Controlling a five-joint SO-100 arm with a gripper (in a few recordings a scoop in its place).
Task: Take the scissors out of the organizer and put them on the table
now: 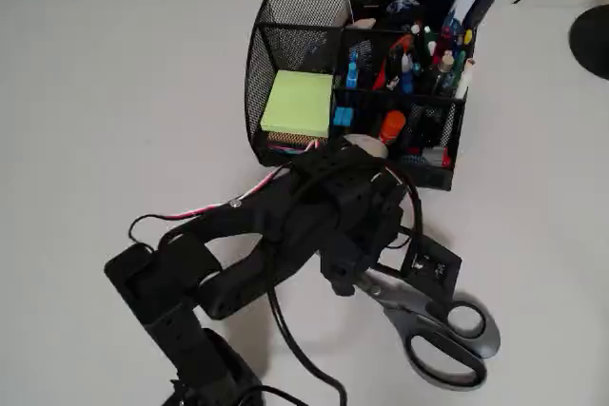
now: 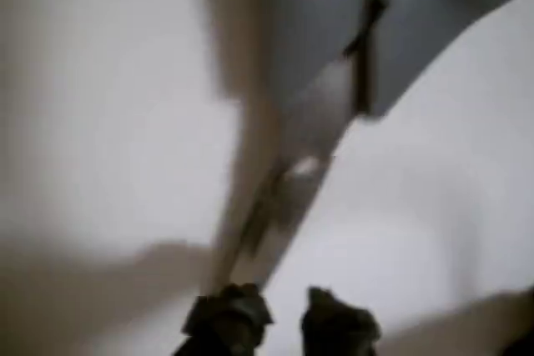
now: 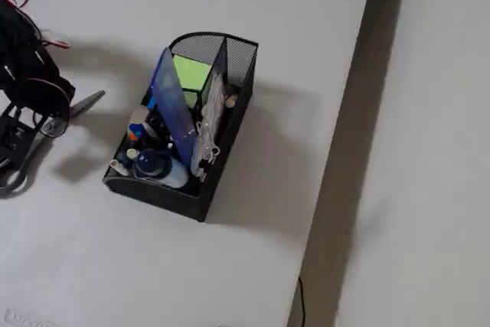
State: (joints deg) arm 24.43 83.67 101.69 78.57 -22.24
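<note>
The scissors (image 1: 440, 335) lie on the white table (image 1: 114, 92) in front of the organizer (image 1: 354, 92). Their grey-and-black loops point to the lower right in the overhead view, and the blades run under my black arm. In the fixed view a silver blade tip of the scissors (image 3: 90, 100) pokes out toward the organizer (image 3: 184, 124), with the loops at the left edge. My gripper (image 1: 358, 278) hovers over the blades near the pivot. The blurred wrist view shows the scissors (image 2: 288, 181) tapering down to my left fingertip (image 2: 227, 316). My gripper (image 2: 280, 323) is open, with white table in the gap.
The organizer holds lime-green sticky notes (image 1: 298, 104), several pens (image 1: 419, 59) and a blue item (image 3: 174, 112). A dark round object (image 1: 592, 40) sits at the top right edge. The table edge (image 3: 337, 151) drops off to the right in the fixed view.
</note>
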